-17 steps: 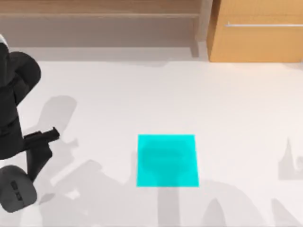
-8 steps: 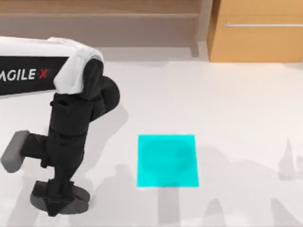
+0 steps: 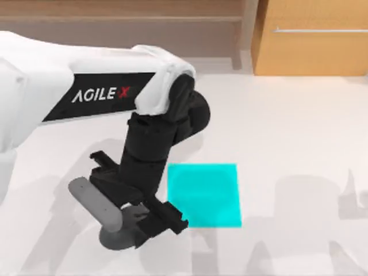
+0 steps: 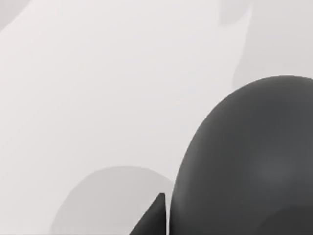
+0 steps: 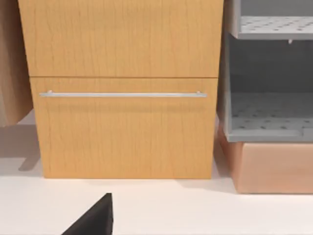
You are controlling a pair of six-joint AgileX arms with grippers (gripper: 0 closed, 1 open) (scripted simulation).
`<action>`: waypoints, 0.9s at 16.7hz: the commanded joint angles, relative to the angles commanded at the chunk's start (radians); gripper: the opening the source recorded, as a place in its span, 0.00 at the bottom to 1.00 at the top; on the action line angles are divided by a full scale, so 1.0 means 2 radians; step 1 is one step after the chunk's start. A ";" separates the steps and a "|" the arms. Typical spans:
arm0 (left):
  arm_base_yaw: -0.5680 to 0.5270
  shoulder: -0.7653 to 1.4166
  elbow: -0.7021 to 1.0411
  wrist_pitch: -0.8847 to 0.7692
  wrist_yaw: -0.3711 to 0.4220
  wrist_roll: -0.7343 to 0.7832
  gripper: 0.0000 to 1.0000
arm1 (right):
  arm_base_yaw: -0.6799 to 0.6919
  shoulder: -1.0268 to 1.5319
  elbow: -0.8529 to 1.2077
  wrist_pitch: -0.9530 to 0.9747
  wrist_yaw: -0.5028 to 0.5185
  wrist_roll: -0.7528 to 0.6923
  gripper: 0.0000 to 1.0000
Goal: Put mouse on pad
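The pad [image 3: 210, 192] is a bright cyan square lying flat on the white table, right of centre near the front. My left gripper [image 3: 129, 223] points down just left of the pad's front-left corner and is shut on the mouse [image 3: 118, 238], a dark grey rounded body. A paler grey oblong part [image 3: 92, 201] juts out beside the gripper. In the left wrist view the mouse [image 4: 249, 161] is a dark dome beside a black fingertip [image 4: 157, 218], with white table behind. A black part of my parked right gripper [image 5: 95, 218] faces the cabinet.
A wooden cabinet [image 3: 313, 40] with a metal handle [image 5: 122, 94] stands at the back right. Beside it is a grey open shelf [image 5: 269, 98]. A low wooden ledge [image 3: 121, 23] runs along the back. White table [image 3: 299, 144] surrounds the pad.
The mouse lay on the table at the far left a second ago. My left arm has swung in from the left edge and carried it rightwards, close to the pad.
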 joint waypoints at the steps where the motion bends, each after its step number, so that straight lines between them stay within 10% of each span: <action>1: -0.007 0.007 0.016 0.005 0.002 -0.051 0.00 | 0.000 0.000 0.000 0.000 0.000 0.000 1.00; 8: -0.034 0.039 0.124 0.049 0.009 -0.325 0.00 | 0.000 0.000 0.000 0.000 0.000 0.000 1.00; 15: -0.039 0.049 0.180 0.075 0.011 -0.436 0.00 | 0.000 0.000 0.000 0.000 0.000 0.000 1.00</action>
